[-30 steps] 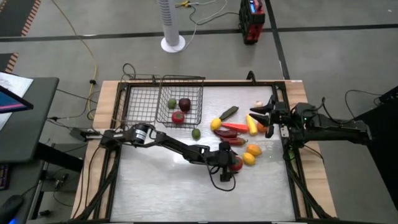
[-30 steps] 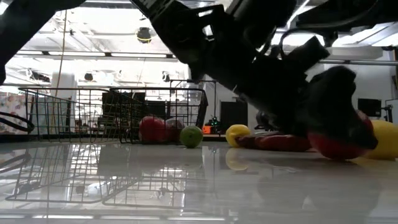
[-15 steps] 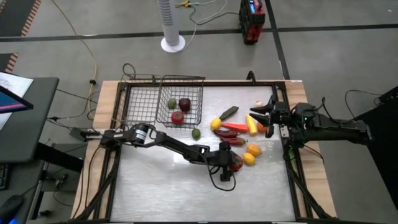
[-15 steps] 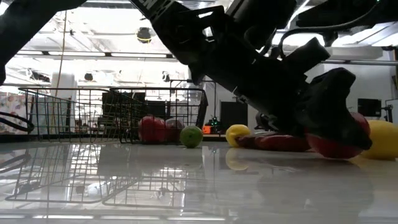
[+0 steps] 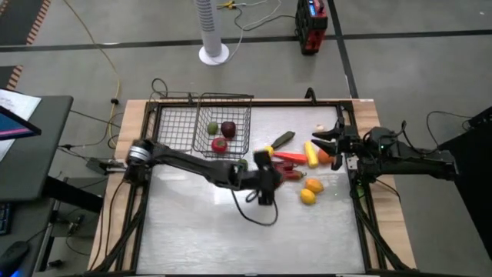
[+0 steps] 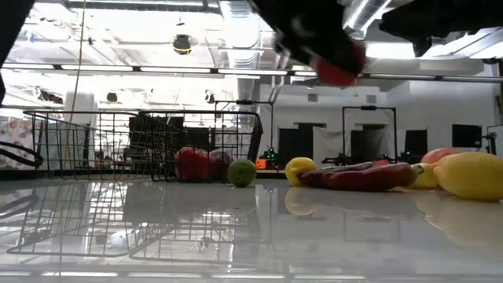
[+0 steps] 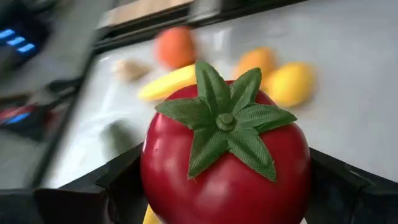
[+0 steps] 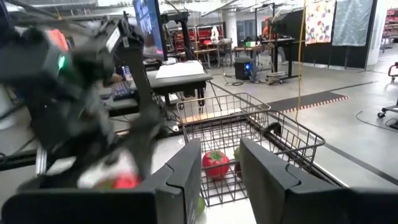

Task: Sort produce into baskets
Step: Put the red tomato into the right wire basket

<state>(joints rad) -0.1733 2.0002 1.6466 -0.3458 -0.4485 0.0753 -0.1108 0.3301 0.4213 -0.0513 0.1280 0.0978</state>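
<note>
Red toy tomato with a green leafy cap (image 7: 225, 163) is clamped between the two dark fingers (image 7: 121, 186) of the left gripper (image 5: 264, 174), lifted clear of the shiny metal table (image 5: 215, 231); in the low view it hangs high above the surface at (image 6: 339, 69). Left arm reaches from the table's left edge across to the middle, gripper just beside the produce pile.

Black wire-mesh deeper basket (image 5: 224, 125) sits at the back left of the table, with a shallower black wire basket (image 5: 174, 127) adjoining on its left. Deeper one holds a green round fruit (image 5: 212, 128), a dark red round fruit (image 5: 228, 129) and a red round fruit (image 5: 219, 145). Small green round fruit (image 6: 242, 172) lies on the table just outside the deeper basket.

Loose produce right of centre: dark green long vegetable (image 5: 283, 139), long red pepper (image 5: 290, 157), yellow long piece (image 5: 311, 154), two orange-yellow round fruits (image 5: 310, 191).

Right gripper (image 5: 329, 143) waits at the table's right side, near the pile, fingers partly open, nothing between them.
</note>
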